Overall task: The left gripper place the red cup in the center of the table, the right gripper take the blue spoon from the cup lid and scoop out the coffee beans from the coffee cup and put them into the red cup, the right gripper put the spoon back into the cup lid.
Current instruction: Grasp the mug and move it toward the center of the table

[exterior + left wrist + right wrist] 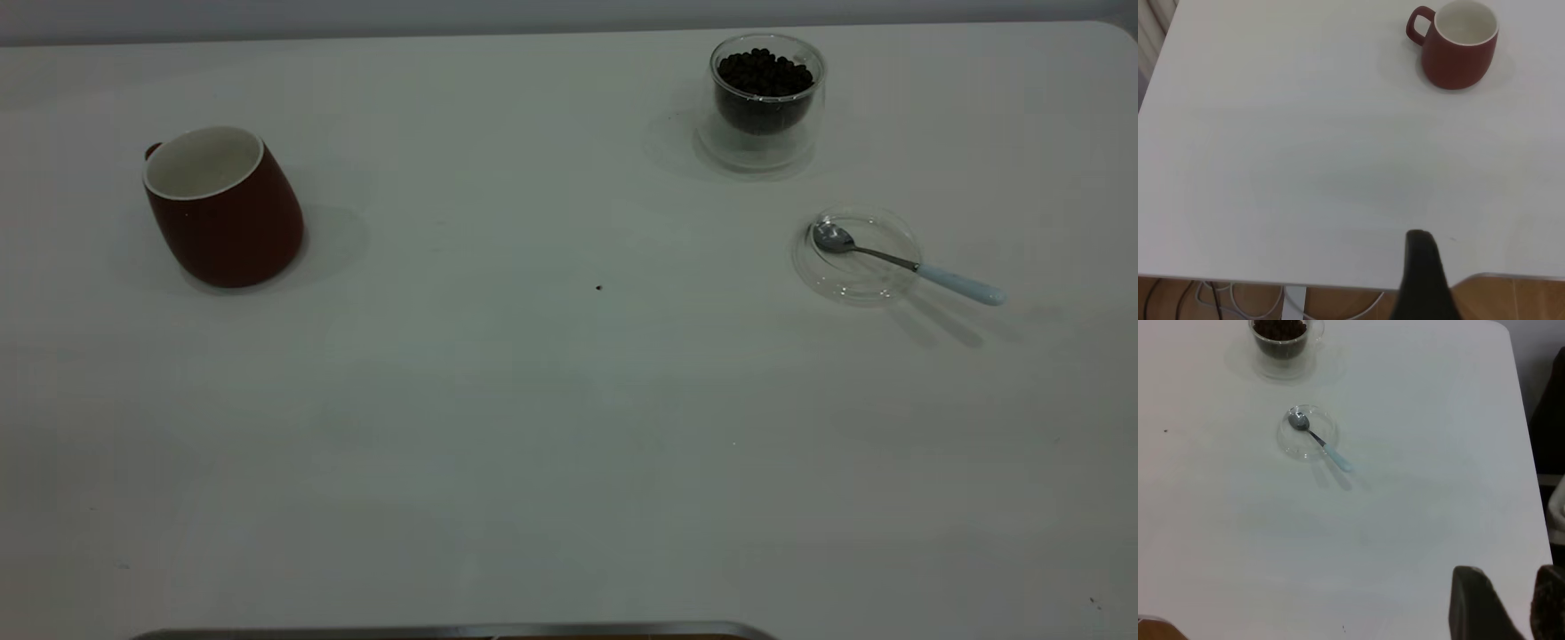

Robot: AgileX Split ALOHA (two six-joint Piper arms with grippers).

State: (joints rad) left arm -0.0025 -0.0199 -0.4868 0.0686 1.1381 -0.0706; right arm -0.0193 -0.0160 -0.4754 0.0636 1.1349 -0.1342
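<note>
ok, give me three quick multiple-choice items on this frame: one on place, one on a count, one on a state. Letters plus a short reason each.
1. Where does the blue spoon's bowl rest?
A. in the cup lid
B. in the red cup
C. on the bare table

2. How many drinking vessels stand on the table?
A. one
B. two
C. three

3. What is the state of the red cup?
A. full of beans
B. lying on its side
C. upright and empty

Answers:
1 A: the blue spoon has its bowl inside the cup lid, handle sticking out past the rim.
2 B: only the red cup and the coffee cup are on the table.
3 C: its white inside is bare; the coffee beans are all in the glass cup.
</note>
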